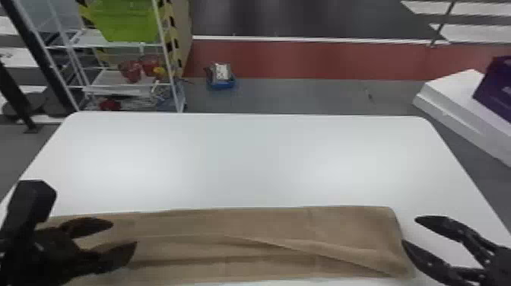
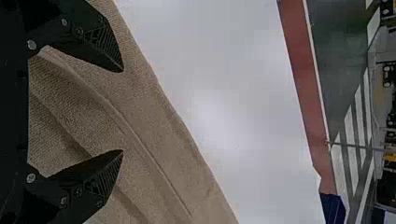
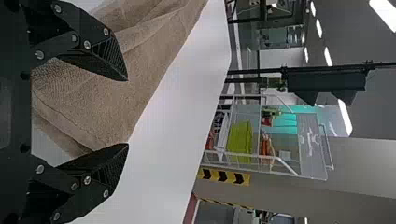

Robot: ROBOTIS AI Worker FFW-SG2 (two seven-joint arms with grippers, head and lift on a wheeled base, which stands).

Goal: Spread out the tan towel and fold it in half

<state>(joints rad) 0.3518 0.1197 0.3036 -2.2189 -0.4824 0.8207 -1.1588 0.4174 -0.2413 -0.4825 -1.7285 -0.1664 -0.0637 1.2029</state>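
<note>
The tan towel (image 1: 266, 243) lies as a long, wrinkled strip along the near side of the white table, with creases running lengthwise. My left gripper (image 1: 123, 232) is open over the towel's left part. At the towel's right end, my right gripper (image 1: 410, 230) stands open beside the edge. In the left wrist view, towel cloth (image 2: 154, 121) stretches behind the parted fingers of the left gripper (image 2: 123, 111). The right wrist view has the towel's end (image 3: 112, 100) behind the open right gripper (image 3: 128, 112), nothing held between its fingers.
The white table (image 1: 247, 159) extends beyond the towel. Behind it at left stands a white wire rack (image 1: 173, 76) with a green bin (image 1: 125, 21). A small blue container (image 1: 221, 81) rests on the floor, and a purple box (image 1: 496, 89) sits on a white block at right.
</note>
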